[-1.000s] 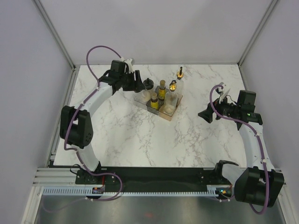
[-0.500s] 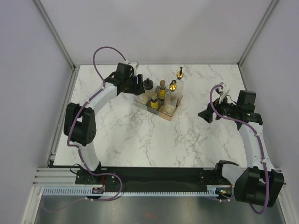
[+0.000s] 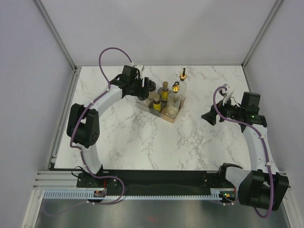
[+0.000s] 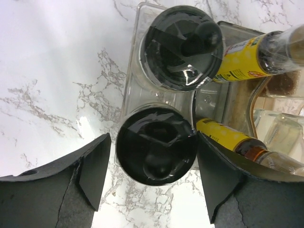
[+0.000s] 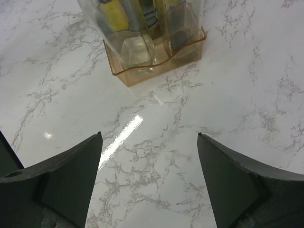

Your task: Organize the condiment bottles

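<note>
My left gripper [image 3: 142,86] stands at the far left end of the compartment tray [image 3: 176,113]. In the left wrist view its open fingers [image 4: 95,166] straddle a squat black-capped bottle [image 4: 156,145] at the tray's clear corner [image 4: 127,71]. The second black-capped bottle [image 4: 180,47] stands in the clear compartment just beyond and also shows from above [image 3: 151,85]. Two amber yellow-labelled bottles [image 3: 165,90] [image 3: 156,101] stand in the tray. One tall gold-topped bottle [image 3: 176,88] is in the tray. The other [image 3: 182,73] stands in the tray too, behind the first. My right gripper [image 3: 209,116] is open and empty.
The right wrist view shows the tray's peach end [image 5: 156,66] ahead of my right gripper [image 5: 149,180], with bare marble between them. Frame posts and grey walls ring the table [image 3: 142,142].
My left gripper has moved down at the tray's far left end beside the black-capped bottle there. The right arm has not moved.
</note>
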Robot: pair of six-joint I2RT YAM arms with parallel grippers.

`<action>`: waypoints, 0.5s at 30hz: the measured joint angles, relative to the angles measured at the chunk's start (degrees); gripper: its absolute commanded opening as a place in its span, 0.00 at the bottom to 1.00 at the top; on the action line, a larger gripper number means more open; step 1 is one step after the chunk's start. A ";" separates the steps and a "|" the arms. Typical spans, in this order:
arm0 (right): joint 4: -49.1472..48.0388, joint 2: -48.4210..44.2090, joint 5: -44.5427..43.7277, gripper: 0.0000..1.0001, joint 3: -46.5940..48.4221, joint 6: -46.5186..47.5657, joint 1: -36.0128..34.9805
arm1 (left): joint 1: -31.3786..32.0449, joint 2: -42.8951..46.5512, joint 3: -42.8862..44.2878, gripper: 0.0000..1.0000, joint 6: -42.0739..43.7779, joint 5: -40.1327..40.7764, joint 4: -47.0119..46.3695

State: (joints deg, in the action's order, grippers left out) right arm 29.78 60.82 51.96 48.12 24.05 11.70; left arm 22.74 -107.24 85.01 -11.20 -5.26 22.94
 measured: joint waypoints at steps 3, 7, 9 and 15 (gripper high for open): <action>0.17 0.00 0.00 0.90 0.00 0.07 -0.02 | 0.07 0.17 0.00 0.84 0.31 -0.28 -0.59; 0.37 0.00 -0.02 0.90 0.00 0.22 -0.09 | 0.11 1.38 -0.02 0.88 0.46 -0.61 -0.76; 0.52 0.00 -0.07 0.90 0.00 0.24 -0.09 | 0.11 2.69 -0.22 0.88 0.61 -0.66 -0.81; 0.70 -0.02 -0.92 0.90 0.02 0.31 -0.11 | 0.11 10.45 -3.50 0.99 1.73 0.96 -1.16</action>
State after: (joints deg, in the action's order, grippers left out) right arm 30.48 60.80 51.05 48.14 24.36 11.60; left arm 22.85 -96.79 81.52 -9.47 -4.29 21.78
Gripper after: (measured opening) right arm 0.902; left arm 0.955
